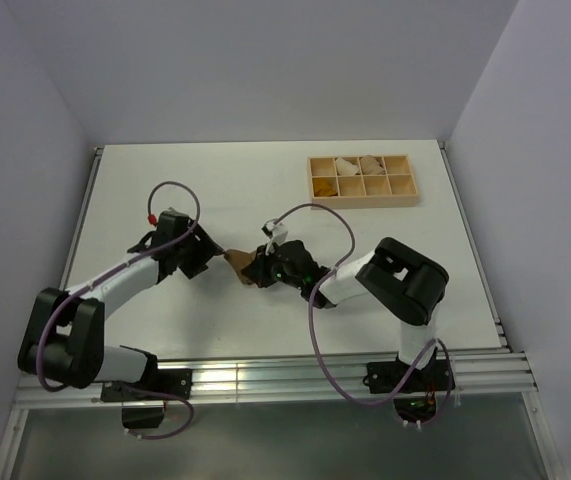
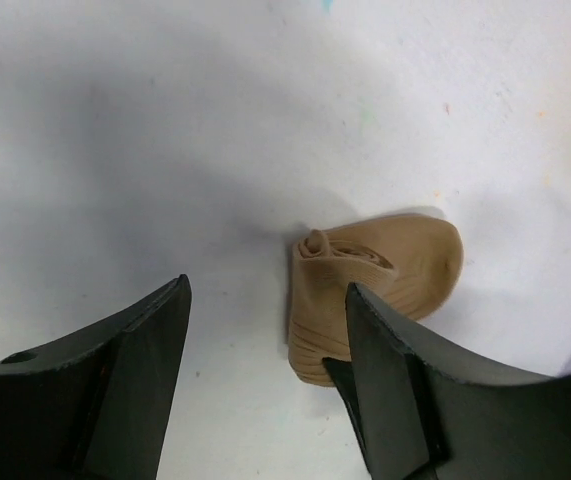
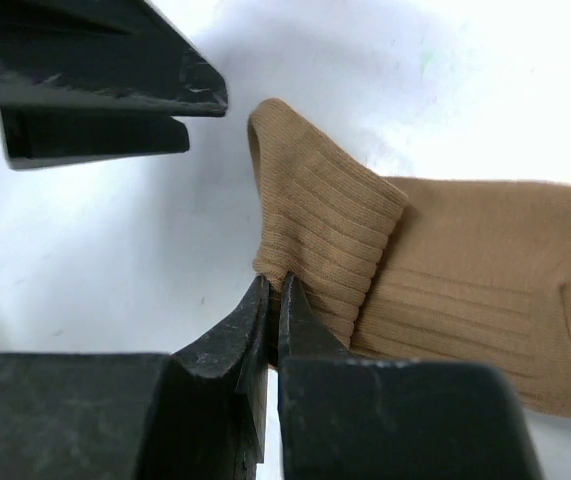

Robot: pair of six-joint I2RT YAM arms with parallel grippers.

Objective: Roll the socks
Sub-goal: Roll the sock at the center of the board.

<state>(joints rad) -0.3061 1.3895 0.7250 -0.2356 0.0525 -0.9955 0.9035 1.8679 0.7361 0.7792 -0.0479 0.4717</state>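
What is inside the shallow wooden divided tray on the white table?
Pale rolled fabric bundles sit in two far-row compartments of the wooden tray; whatever lies beneath them is covered.

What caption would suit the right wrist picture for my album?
Right gripper pinching the tan sock by its folded cuff.

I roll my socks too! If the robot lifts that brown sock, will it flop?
Probably floppy: the sock is thin ribbed cloth, folded over itself. Probably light too, since the right gripper pinches just one edge. Its loose fold might unroll.
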